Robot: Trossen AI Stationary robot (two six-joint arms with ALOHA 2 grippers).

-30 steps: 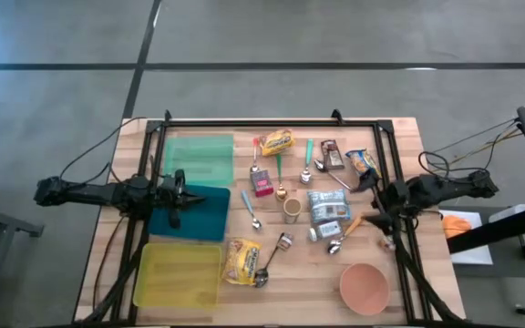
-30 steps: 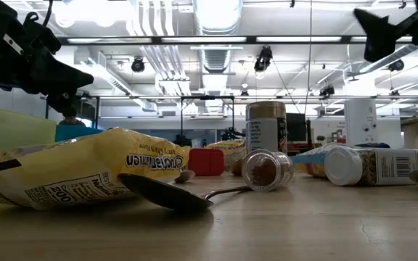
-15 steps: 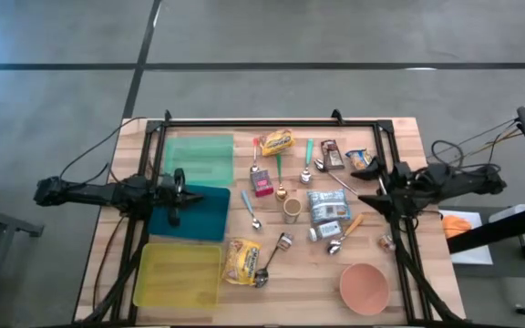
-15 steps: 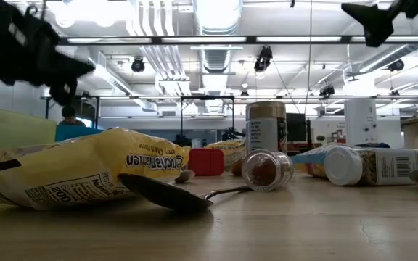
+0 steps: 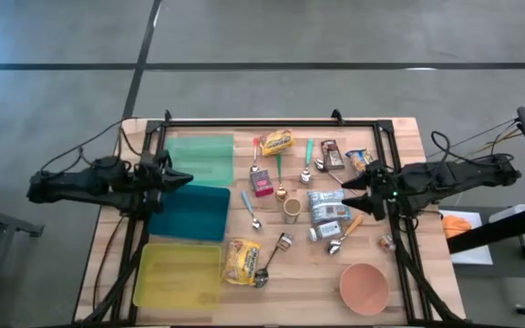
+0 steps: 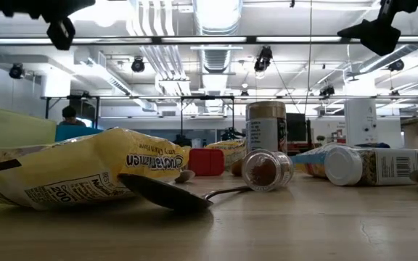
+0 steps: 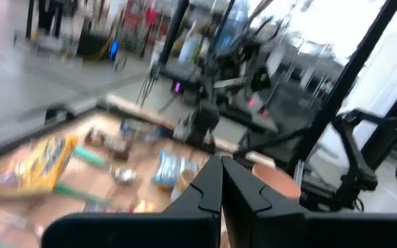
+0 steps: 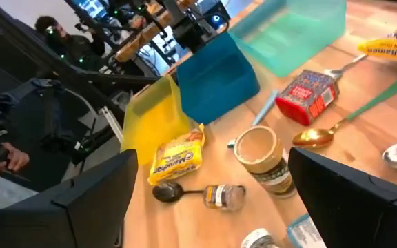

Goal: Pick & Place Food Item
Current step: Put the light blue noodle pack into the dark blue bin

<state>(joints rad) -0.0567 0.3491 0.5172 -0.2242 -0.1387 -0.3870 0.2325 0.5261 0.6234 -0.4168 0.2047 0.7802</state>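
Note:
Food lies in the middle of the table: a yellow noodle packet (image 5: 241, 260) near the front, a yellow packet (image 5: 277, 141) at the far side, a small red box (image 5: 262, 185), a snack bag (image 5: 361, 160) and a dark bar (image 5: 334, 155). All lie flat on the wood. My left gripper (image 5: 186, 178) hangs shut and level above the green tray (image 5: 197, 157) and the blue tray (image 5: 194, 217), holding nothing; its fingers meet in the left wrist view (image 7: 221, 184). My right gripper (image 5: 346, 186) hangs open in the air beside two lying bottles (image 5: 326, 208), nothing between its fingers (image 8: 219, 207).
A yellow tray (image 5: 179, 273) sits at the near left and a pink bowl (image 5: 365, 287) at the near right. Several spoons, a brown-lidded jar (image 5: 292, 210) and a small spice jar (image 5: 283, 241) lie among the food. A black frame (image 5: 272, 121) borders the work area.
Only my left arm has risen. My left gripper has gone up from just above the blue tray, staying shut, and in the low view it has moved to the picture's top edge. My right gripper has rolled and shifted toward the table's middle and far side, staying open.

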